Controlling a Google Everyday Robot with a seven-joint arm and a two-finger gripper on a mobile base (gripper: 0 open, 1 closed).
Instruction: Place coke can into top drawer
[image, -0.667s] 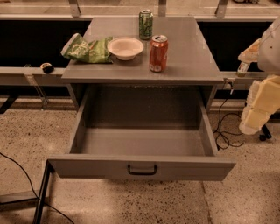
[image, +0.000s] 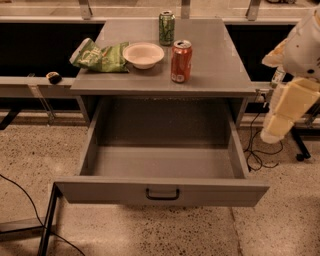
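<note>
The red-orange coke can (image: 181, 62) stands upright on the grey metal bench (image: 220, 60) in the upper middle of the frame. It sits just right of a white paper bowl (image: 143, 55), in front of a green can (image: 166, 28), with a crumpled green crisp bag (image: 100, 57) further left. Below it, the wide shallow grey metal top drawer (image: 215, 192) is pulled fully out and nothing shows inside it.

Since the picture 0.7 s ago, only the robot's pale arm (image: 302, 50) at the right edge has changed, edging slightly up and toward the bench. Its gripper (image: 274, 131) hangs beside the drawer's right wall, well apart from the can. The gripper is fully open. The reach seems to be only starting, with grasping and placing not yet done.
</note>
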